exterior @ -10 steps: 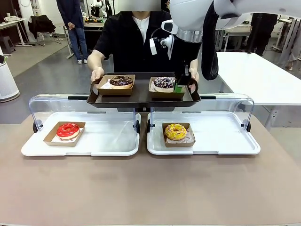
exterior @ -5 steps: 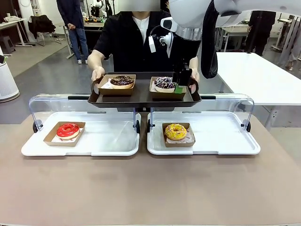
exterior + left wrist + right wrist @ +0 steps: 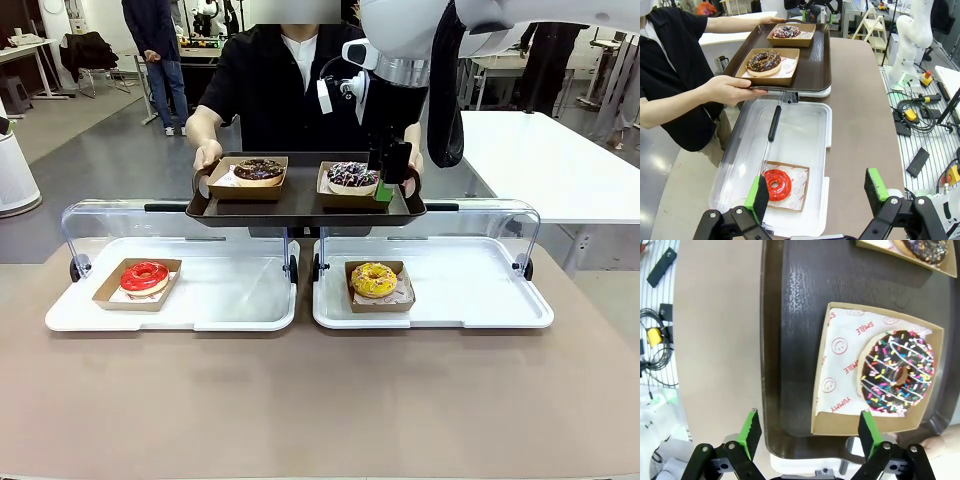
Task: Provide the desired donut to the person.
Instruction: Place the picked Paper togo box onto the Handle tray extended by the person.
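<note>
Brown tray [image 3: 300, 205] carries two boxed chocolate donuts [image 3: 259, 170], two more below; both arms' jaws gape, holding nothing.

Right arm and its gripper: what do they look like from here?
The right arm is glossy white with a silver wrist ring and a dark cable sleeve hanging beside it. The right gripper is black with two bright green finger pads.

arm [image 3: 420, 30]: white, glossy | hand [image 3: 807, 432]: black, green pads
</note>
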### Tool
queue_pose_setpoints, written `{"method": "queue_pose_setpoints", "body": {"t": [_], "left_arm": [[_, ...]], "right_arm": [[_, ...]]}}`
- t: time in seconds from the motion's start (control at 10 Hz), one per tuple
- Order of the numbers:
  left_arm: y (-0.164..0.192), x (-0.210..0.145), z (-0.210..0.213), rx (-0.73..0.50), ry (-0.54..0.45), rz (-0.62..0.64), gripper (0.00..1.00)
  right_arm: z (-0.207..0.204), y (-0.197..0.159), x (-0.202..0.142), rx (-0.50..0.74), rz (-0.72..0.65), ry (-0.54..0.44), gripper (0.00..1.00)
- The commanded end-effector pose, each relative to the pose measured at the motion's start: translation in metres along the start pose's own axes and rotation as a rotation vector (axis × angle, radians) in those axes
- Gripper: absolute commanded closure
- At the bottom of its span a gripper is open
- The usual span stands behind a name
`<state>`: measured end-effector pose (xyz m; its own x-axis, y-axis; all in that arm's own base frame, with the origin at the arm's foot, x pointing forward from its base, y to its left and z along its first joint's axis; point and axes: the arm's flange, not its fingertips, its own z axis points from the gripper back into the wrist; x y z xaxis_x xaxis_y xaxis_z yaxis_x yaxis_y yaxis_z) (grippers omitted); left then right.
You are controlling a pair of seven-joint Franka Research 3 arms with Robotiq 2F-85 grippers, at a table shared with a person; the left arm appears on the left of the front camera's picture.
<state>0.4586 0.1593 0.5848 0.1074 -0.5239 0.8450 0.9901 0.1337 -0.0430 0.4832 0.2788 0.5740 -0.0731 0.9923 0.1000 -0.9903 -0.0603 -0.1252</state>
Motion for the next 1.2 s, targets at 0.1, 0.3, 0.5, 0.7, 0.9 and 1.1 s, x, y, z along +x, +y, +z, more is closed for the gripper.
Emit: {"method": "queue_pose_setpoints", "body": {"t": [0.1, 0.3, 0.5, 0.7, 0.9, 1.1], "left_arm": [[-0.002, 0.000, 0.000, 0.001, -0.005, -0.003, 0.00], [-0.002, 0.000, 0.000, 0.001, -0.005, -0.003, 0.00], [-0.002, 0.000, 0.000, 0.001, -0.005, -0.003, 0.00], [-0.002, 0.000, 0.000, 0.001, -0.005, -0.003, 0.00], [-0.002, 0.000, 0.000, 0.001, -0.005, -0.003, 0.00], [-0.002, 0.000, 0.000, 0.001, -0.005, -0.003, 0.00]], "right_arm": [[0.036, 0.023, -0.027, 0.109, 0.056, -0.002, 0.00], [0.100, 0.066, -0.072, 0.135, 0.104, 0.003, 0.00], [0.150, 0.086, -0.127, 0.052, 0.047, 0.008, 0.00], [0.165, 0.084, -0.173, 0.000, -0.010, 0.020, 0.00], [0.155, 0.077, -0.207, -0.024, -0.029, 0.029, 0.00], [0.137, 0.073, -0.223, -0.011, -0.025, 0.037, 0.00]]}}
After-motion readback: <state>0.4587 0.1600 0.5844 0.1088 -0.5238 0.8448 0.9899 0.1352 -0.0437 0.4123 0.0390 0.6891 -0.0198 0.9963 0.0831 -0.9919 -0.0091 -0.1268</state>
